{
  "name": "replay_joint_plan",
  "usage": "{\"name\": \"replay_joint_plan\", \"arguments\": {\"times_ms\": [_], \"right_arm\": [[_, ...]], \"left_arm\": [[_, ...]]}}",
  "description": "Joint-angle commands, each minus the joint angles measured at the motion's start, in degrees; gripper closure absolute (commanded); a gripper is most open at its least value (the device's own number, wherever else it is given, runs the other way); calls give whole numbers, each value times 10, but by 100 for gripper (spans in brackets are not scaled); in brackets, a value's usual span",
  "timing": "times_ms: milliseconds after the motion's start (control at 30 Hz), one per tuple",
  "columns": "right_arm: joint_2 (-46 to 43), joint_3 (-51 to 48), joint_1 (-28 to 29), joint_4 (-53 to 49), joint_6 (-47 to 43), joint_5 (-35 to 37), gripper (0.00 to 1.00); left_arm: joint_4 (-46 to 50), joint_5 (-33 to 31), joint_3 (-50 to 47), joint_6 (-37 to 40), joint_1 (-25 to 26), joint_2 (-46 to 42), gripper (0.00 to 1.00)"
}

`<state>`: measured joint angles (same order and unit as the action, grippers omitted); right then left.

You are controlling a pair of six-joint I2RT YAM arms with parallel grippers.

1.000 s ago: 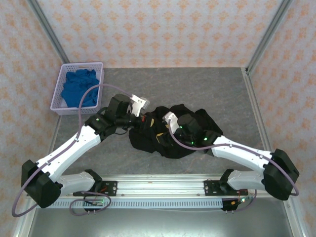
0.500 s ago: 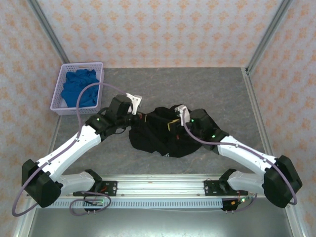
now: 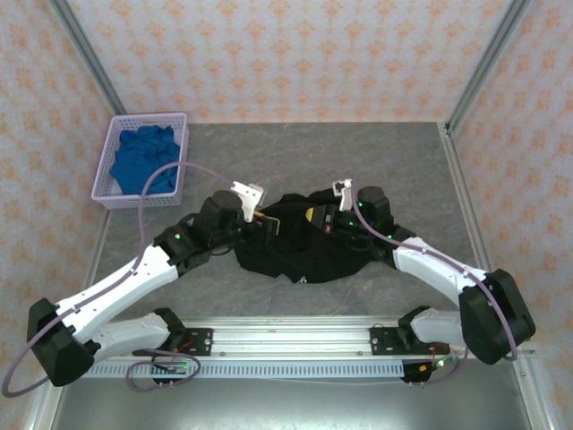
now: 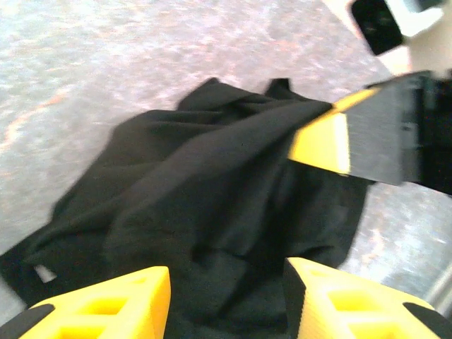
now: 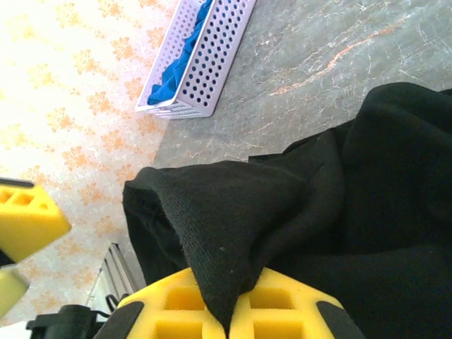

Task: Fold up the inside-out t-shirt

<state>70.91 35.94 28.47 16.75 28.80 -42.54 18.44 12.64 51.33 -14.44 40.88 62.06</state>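
The crumpled black soft-fabric t-shirt (image 3: 304,255) lies long-axis left-to-right, the right gripper (image 5: 227,311) clamped on its raised edge, the left gripper (image 4: 226,296) parted over its left end.

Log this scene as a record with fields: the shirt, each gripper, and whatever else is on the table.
shirt: black t-shirt, bunched in a heap at mid-table, not yet folded
right gripper: right gripper shut, a ridge of the t-shirt pinched between its yellow fingers
left gripper: left gripper open, fingers apart over the t-shirt's left side
basket: lilac basket at the far left of the table, apart from the t-shirt
basket contents: blue cloth
surface: grey table
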Motion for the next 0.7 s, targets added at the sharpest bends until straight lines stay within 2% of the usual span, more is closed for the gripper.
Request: {"name": "replay_joint_plan", "arguments": {"times_ms": [0,233,300,333,400,500,533,667], "right_arm": [[-2,18,-4,27,30,-18,100],[-10,15,-9,20,36,-12,100],[-11,15,-10,21,37,-11,100],[-12,15,-12,18,35,-12,100],[-17,13,-16,7,31,-9,100],[-28,7,-24,-5,26,3,100],[-46,8,-25,-14,20,10,100],[-70,30,-26,-97,-53,66,100]], "left_arm": [[-30,74,16,36,22,58,53],[-32,13,77,58,34,190,51],[-54,4,87,58,33,215,53],[-66,1,92,57,32,229,58],[-80,8,102,53,29,250,76],[-110,54,99,42,22,258,97],[-113,70,97,38,19,256,100],[-111,165,83,21,6,217,100]]}}
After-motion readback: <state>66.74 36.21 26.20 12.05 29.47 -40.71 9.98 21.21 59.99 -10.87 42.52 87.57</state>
